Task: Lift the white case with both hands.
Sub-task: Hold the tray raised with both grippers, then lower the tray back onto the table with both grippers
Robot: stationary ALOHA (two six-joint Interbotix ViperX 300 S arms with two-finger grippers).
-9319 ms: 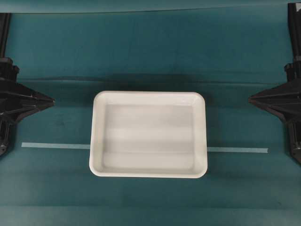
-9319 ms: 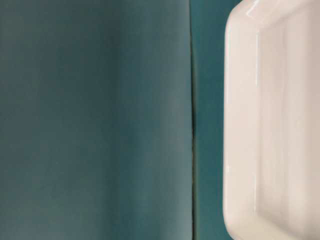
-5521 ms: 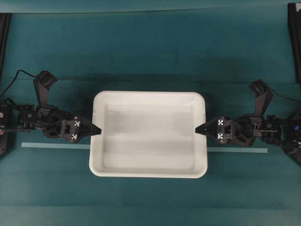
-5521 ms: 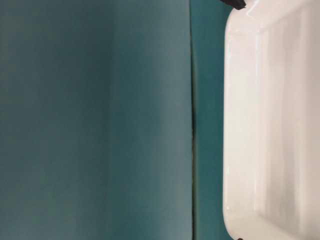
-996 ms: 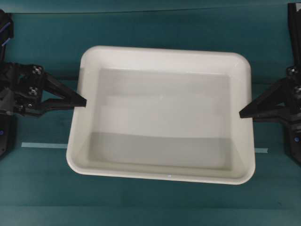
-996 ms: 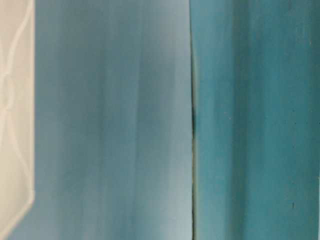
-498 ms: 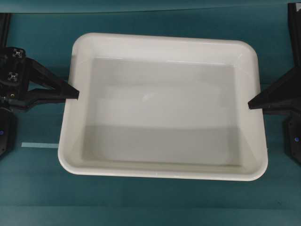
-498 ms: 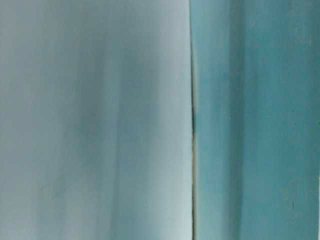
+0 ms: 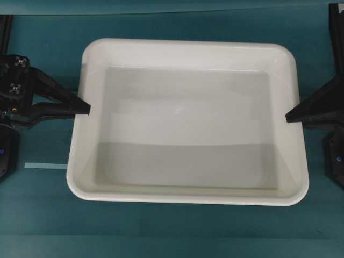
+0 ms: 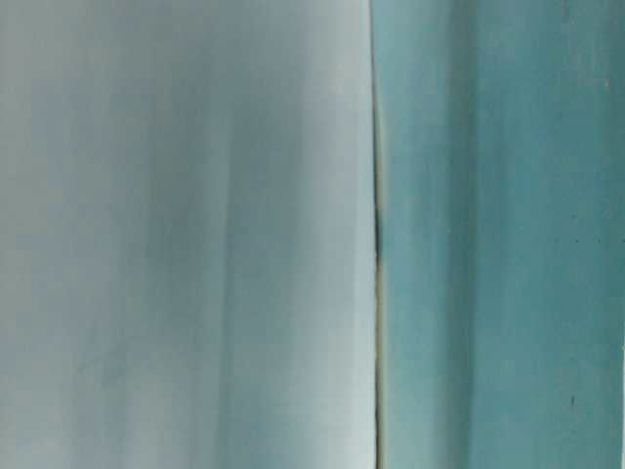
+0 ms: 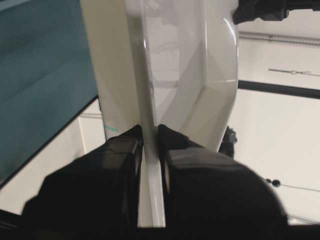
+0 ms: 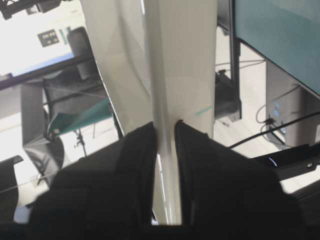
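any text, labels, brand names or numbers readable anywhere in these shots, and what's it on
No readable words, brands or numbers.
White case: plain, no print or label visible in any view.
Left gripper: small pale cross-shaped metal bar ends on its body, no letters.
Right gripper: nothing readable.
Right wrist view: a dark sign in the background bears pale marks, too small and blurred to read.

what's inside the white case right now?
Nothing: the white case shows only its bare glossy bottom. Left gripper and right gripper pinch opposite rims. The table beneath it is hidden.
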